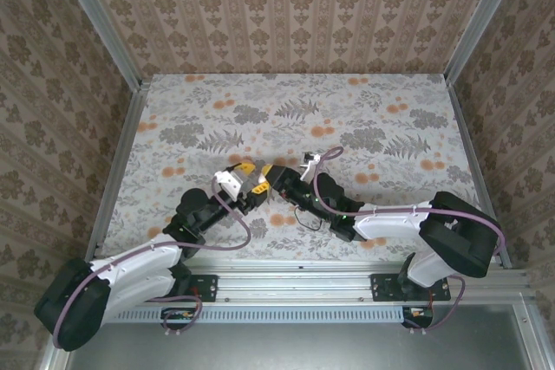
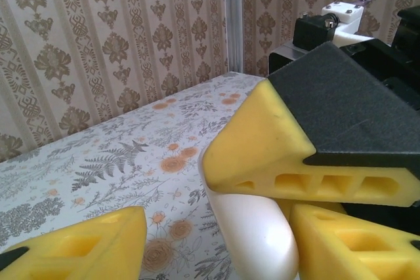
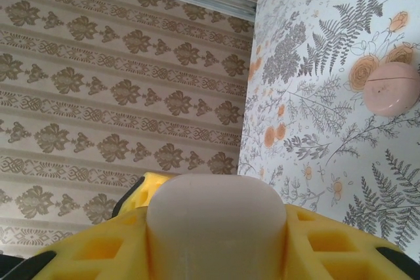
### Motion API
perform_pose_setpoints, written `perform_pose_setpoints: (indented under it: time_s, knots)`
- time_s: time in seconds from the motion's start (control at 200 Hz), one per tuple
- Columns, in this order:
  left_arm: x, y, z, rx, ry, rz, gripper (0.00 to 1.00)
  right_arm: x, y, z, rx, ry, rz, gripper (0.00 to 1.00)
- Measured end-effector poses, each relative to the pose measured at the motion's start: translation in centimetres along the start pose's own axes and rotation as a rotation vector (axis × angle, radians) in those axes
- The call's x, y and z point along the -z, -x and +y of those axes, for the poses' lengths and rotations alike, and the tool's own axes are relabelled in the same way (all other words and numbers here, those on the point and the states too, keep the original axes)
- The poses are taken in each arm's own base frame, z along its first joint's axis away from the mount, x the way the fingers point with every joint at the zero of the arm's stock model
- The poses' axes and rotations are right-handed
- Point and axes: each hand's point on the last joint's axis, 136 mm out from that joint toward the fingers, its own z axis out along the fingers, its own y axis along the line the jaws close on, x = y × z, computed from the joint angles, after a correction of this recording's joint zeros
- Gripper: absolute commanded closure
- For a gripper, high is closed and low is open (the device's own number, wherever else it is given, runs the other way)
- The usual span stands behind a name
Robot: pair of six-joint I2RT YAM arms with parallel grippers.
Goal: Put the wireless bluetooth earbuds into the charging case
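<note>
At the near edge of the worktop [image 1: 390, 101] the left arm [image 1: 130, 268] and the right arm [image 1: 408, 217] lean inward from their bases. The left hand [image 1: 245, 181] and the right hand [image 1: 277, 178] meet tip to tip near the middle of the floral surface. The right hand is closed on the charging case [image 3: 216, 218]. In the right wrist view the glossy white, pebble-shaped case sits clamped between the two yellow fingers [image 3: 98, 244], its rounded end projecting beyond them. In the left wrist view the same case lies under a yellow, black-backed finger [image 2: 262, 142] of the right hand, within the gap of the left hand. The left hand is partly open: its lower-left finger [image 2: 79, 244] is well clear of the case, and it cannot be told whether the finger on the other side touches it. Beyond the case, in the right wrist view, a round pinkish disc [image 3: 392, 88] lies flat on the worktop, apart from both hands. Farthest back, an aluminium frame [image 1: 94, 15] and patterned brown wallpaper [image 1: 286, 6] enclose the worktop on three sides.
</note>
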Motion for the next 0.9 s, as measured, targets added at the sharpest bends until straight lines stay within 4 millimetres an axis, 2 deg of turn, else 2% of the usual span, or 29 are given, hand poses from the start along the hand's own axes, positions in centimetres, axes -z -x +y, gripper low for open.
perform_pose_setpoints:
  time_s: [0.475,0.7,0.9]
  knots:
    - [-0.36,-0.32,-0.57,0.005,-0.027,0.014,0.59,0.01,0.16,-0.04,0.0,-0.004,-0.013,0.59]
    - [-0.49,-0.29,-0.64,0.006,-0.031,0.019,0.57,0.03,0.1,0.06,0.0,-0.001,-0.015,0.59]
    - [-0.63,-0.35,-0.95,0.007,-0.047,0.023,0.69,0.02,0.14,0.03,0.0,-0.003,-0.019,0.59]
